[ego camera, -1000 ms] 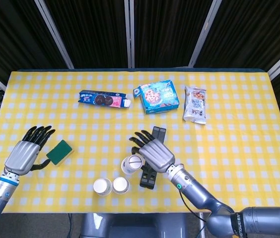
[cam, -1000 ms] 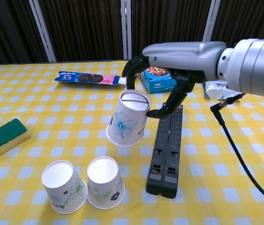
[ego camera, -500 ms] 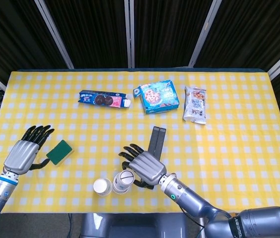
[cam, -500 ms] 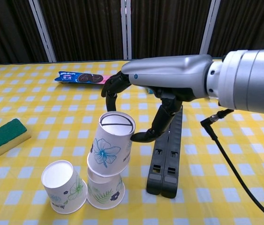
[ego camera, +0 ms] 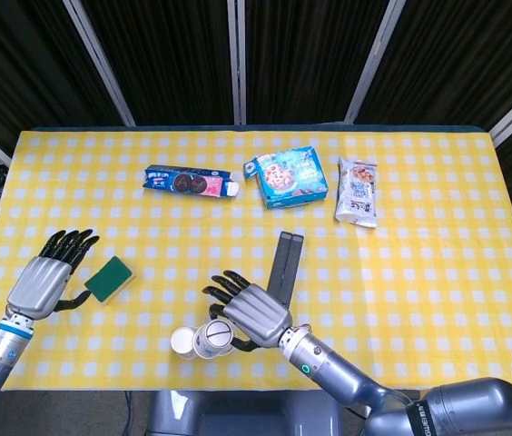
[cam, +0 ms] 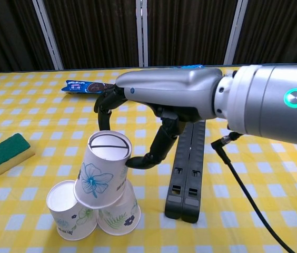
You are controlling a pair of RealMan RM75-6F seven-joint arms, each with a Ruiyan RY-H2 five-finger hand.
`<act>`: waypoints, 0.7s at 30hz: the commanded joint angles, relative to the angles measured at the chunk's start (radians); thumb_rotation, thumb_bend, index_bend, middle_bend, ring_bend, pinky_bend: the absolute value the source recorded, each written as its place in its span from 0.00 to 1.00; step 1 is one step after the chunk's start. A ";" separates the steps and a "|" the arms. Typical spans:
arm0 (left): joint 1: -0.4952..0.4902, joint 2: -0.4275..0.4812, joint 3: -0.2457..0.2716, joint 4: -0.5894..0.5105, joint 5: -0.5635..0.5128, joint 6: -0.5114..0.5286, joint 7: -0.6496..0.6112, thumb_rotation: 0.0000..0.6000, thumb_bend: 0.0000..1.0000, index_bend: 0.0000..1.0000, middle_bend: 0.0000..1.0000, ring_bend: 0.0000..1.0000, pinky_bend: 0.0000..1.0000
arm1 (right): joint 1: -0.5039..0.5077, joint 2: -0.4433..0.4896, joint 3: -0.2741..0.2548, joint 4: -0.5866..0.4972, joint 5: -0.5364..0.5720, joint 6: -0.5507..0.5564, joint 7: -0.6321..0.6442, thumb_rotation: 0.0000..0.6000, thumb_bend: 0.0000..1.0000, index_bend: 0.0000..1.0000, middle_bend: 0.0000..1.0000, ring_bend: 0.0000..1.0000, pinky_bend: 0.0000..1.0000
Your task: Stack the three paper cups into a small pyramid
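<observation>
Two floral paper cups stand upside down side by side near the front edge, the left cup (cam: pixel 68 211) and the right cup (cam: pixel 122 216). My right hand (cam: pixel 138 113) holds a third cup (cam: pixel 100 169), bottom up and tilted to the right, right above the seam between them; whether it touches them is unclear. In the head view the same hand (ego camera: pixel 249 312) holds that cup (ego camera: pixel 211 339), with the left base cup (ego camera: pixel 183 341) beside it. My left hand (ego camera: pixel 45 277) hovers open at the far left beside the sponge.
A green and yellow sponge (ego camera: pixel 111 278) lies left. A black folded bar (cam: pixel 188 163) lies right of the cups, under my right forearm. At the back sit a cookie pack (ego camera: pixel 192 183), a blue snack box (ego camera: pixel 285 177) and a white snack bag (ego camera: pixel 358 191).
My right hand carried the third cup leftward, from above the black bar's left side to just over the two standing cups. The left hand stayed still.
</observation>
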 commanded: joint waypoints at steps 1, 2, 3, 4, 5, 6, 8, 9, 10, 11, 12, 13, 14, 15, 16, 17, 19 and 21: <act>0.000 0.000 -0.002 0.001 -0.005 -0.003 -0.003 1.00 0.28 0.04 0.00 0.00 0.00 | 0.008 -0.026 -0.001 0.011 -0.004 0.008 0.002 1.00 0.22 0.49 0.13 0.00 0.06; 0.000 0.001 -0.003 0.001 -0.006 -0.004 -0.003 1.00 0.28 0.04 0.00 0.00 0.00 | 0.013 -0.036 -0.003 0.016 -0.004 0.007 -0.003 1.00 0.22 0.50 0.13 0.00 0.06; 0.000 0.002 -0.002 0.000 -0.005 -0.004 -0.003 1.00 0.28 0.04 0.00 0.00 0.00 | 0.018 -0.049 -0.005 0.025 -0.001 0.008 -0.010 1.00 0.22 0.50 0.13 0.00 0.06; 0.000 0.002 -0.002 -0.001 -0.005 -0.004 -0.004 1.00 0.28 0.04 0.00 0.00 0.00 | 0.021 -0.060 -0.005 0.032 0.004 0.013 -0.015 1.00 0.22 0.50 0.13 0.00 0.06; 0.000 0.003 -0.002 -0.001 -0.005 -0.005 -0.004 1.00 0.28 0.04 0.00 0.00 0.00 | 0.022 -0.065 -0.005 0.034 0.006 0.015 -0.017 1.00 0.23 0.50 0.13 0.00 0.06; 0.000 0.003 -0.002 -0.001 -0.005 -0.006 -0.005 1.00 0.28 0.04 0.00 0.00 0.00 | 0.024 -0.070 -0.005 0.037 0.010 0.017 -0.019 1.00 0.23 0.50 0.13 0.00 0.06; -0.001 0.005 -0.001 -0.002 -0.006 -0.010 -0.005 1.00 0.28 0.04 0.00 0.00 0.00 | 0.028 -0.080 -0.006 0.045 0.014 0.023 -0.026 1.00 0.23 0.50 0.13 0.00 0.06; -0.001 0.005 -0.001 -0.002 -0.007 -0.012 -0.004 1.00 0.28 0.04 0.00 0.00 0.00 | 0.029 -0.083 -0.007 0.048 0.015 0.025 -0.030 1.00 0.22 0.50 0.13 0.00 0.06; -0.002 0.006 0.000 -0.002 -0.008 -0.014 -0.003 1.00 0.28 0.04 0.00 0.00 0.00 | 0.031 -0.087 -0.007 0.053 0.016 0.031 -0.036 1.00 0.23 0.50 0.13 0.00 0.06; -0.002 0.006 0.000 -0.003 -0.008 -0.016 -0.002 1.00 0.28 0.04 0.00 0.00 0.00 | 0.032 -0.090 -0.007 0.056 0.016 0.036 -0.041 1.00 0.23 0.50 0.13 0.00 0.06; -0.002 0.007 0.000 -0.003 -0.008 -0.017 -0.002 1.00 0.28 0.04 0.00 0.00 0.00 | 0.032 -0.093 -0.007 0.060 0.015 0.040 -0.046 1.00 0.23 0.50 0.13 0.00 0.06; -0.003 0.007 0.000 -0.004 -0.008 -0.018 -0.002 1.00 0.28 0.04 0.00 0.00 0.00 | 0.033 -0.097 -0.007 0.064 0.015 0.047 -0.054 1.00 0.23 0.50 0.13 0.00 0.06; -0.003 0.007 0.000 -0.004 -0.008 -0.018 -0.002 1.00 0.28 0.04 0.00 0.00 0.00 | 0.034 -0.100 -0.007 0.066 0.016 0.051 -0.058 1.00 0.23 0.50 0.13 0.00 0.06; -0.003 0.007 0.000 -0.004 -0.008 -0.019 -0.002 1.00 0.28 0.04 0.00 0.00 0.00 | 0.034 -0.102 -0.007 0.068 0.017 0.055 -0.061 1.00 0.22 0.50 0.13 0.00 0.06; -0.003 0.008 0.000 -0.005 -0.008 -0.019 -0.002 1.00 0.28 0.04 0.00 0.00 0.00 | 0.035 -0.103 -0.008 0.068 0.018 0.057 -0.064 1.00 0.22 0.50 0.13 0.00 0.06; -0.003 0.008 0.000 -0.005 -0.008 -0.020 -0.002 1.00 0.28 0.04 0.00 0.00 0.00 | 0.035 -0.104 -0.008 0.068 0.020 0.059 -0.066 1.00 0.22 0.50 0.13 0.00 0.06; -0.004 0.008 0.000 -0.004 -0.010 -0.021 -0.002 1.00 0.28 0.04 0.00 0.00 0.00 | 0.036 -0.105 -0.009 0.067 0.023 0.062 -0.069 1.00 0.23 0.49 0.13 0.00 0.06; -0.004 0.008 -0.001 -0.004 -0.012 -0.021 -0.003 1.00 0.28 0.04 0.00 0.00 0.00 | 0.035 -0.104 -0.011 0.065 0.025 0.066 -0.074 1.00 0.22 0.49 0.13 0.00 0.06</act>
